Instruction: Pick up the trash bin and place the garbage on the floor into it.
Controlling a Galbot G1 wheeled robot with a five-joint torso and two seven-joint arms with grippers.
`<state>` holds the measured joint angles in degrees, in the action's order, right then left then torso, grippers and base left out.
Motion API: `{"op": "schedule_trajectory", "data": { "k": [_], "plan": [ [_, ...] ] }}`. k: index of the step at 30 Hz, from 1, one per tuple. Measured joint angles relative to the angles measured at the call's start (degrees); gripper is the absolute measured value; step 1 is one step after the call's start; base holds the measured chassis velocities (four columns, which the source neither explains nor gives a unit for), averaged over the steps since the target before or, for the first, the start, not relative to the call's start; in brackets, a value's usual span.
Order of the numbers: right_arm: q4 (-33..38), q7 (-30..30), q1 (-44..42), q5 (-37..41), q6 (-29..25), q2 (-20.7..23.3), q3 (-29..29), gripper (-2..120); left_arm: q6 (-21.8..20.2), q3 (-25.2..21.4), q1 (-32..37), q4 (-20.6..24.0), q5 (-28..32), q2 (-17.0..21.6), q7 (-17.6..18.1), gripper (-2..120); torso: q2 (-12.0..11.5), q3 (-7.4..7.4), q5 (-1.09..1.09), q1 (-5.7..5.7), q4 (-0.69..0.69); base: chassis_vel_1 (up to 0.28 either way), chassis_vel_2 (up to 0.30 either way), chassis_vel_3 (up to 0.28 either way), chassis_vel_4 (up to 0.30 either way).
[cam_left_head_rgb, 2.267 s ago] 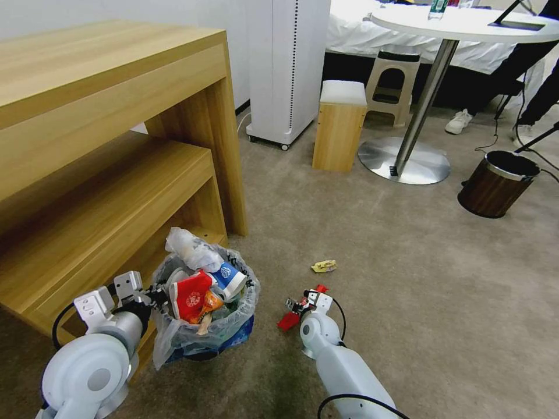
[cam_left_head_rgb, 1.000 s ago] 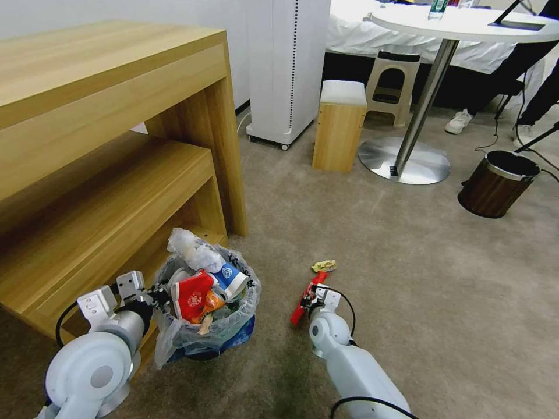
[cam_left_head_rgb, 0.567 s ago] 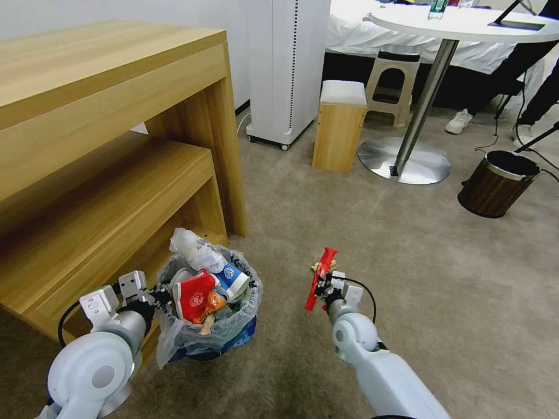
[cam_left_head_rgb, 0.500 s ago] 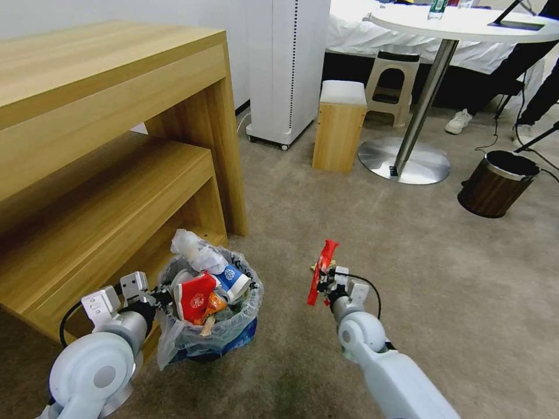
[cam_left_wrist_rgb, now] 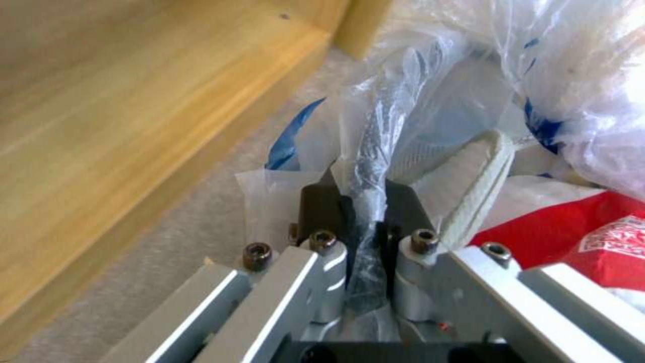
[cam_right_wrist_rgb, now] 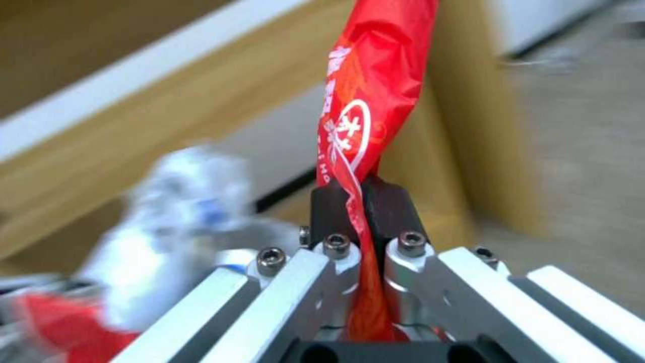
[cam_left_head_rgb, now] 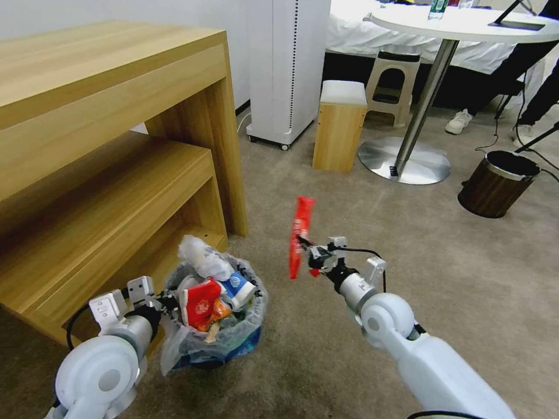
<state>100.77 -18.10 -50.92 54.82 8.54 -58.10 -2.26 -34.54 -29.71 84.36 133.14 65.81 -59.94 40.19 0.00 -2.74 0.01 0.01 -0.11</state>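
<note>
Red wrapper lifted off the carpet, bin next.

The right gripper (cam_left_head_rgb: 308, 254), clamped on the long red foil wrapper (cam_left_head_rgb: 300, 235), has risen beside the small bag-lined trash bin (cam_left_head_rgb: 218, 340), whose crinkled liner the left gripper (cam_left_wrist_rgb: 356, 212) pinches.

The red wrapper (cam_right_wrist_rgb: 366, 96) bears white characters and a round white emblem, and a red packet (cam_left_head_rgb: 201, 302) and a blue-and-white cup (cam_left_head_rgb: 236, 283) carry white logos, none of it legible.
</note>
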Motion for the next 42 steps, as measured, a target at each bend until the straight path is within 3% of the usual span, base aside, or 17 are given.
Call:
{"op": "schedule_trajectory", "data": {
  "k": [1,9,20,35,39,42],
  "plan": [
    [0.0,0.0,0.0,0.0,0.0,0.0,0.0,0,0.0,0.0,0.0,0.0,0.0,0.0,0.0,2,0.0,0.0,0.0,0.0,0.0,0.0,0.0,0.0,0.0],
    [-3.5,-18.7,8.3,2.7,-0.5,1.0,-8.0,0,0.0,1.0,-0.3,0.6,-0.1,0.1,-0.1,2,0.0,0.0,-0.01,0.0,0.01,0.0,0.0,0.0,0.0],
    [-2.5,-25.7,10.2,0.6,3.2,2.4,-10.1,0,0.0,1.1,-1.2,-1.0,-0.1,0.2,-0.2,2,0.0,0.0,-0.01,0.0,0.0,0.0,0.0,0.0,0.0],
    [-4.2,-26.3,9.8,-2.2,3.4,1.7,-11.8,0,0.0,1.6,-1.2,-0.9,-0.6,-0.1,-0.3,2,0.0,0.0,-0.02,0.0,0.0,0.0,0.0,0.0,0.0],
    [-5.1,-22.5,10.0,-0.9,2.3,0.3,-12.9,0,-0.1,1.5,-0.9,-0.7,-0.8,-0.2,-0.4,2,0.0,0.0,-0.02,0.0,0.0,0.0,0.0,0.0,0.0],
    [-5.4,-20.2,10.2,0.0,1.6,-0.8,-13.7,7,-0.1,1.4,-0.8,-0.6,-0.9,-0.2,-0.5,2,0.0,0.0,-0.01,0.0,0.0,0.0,0.0,0.0,0.0]
  ]
}}
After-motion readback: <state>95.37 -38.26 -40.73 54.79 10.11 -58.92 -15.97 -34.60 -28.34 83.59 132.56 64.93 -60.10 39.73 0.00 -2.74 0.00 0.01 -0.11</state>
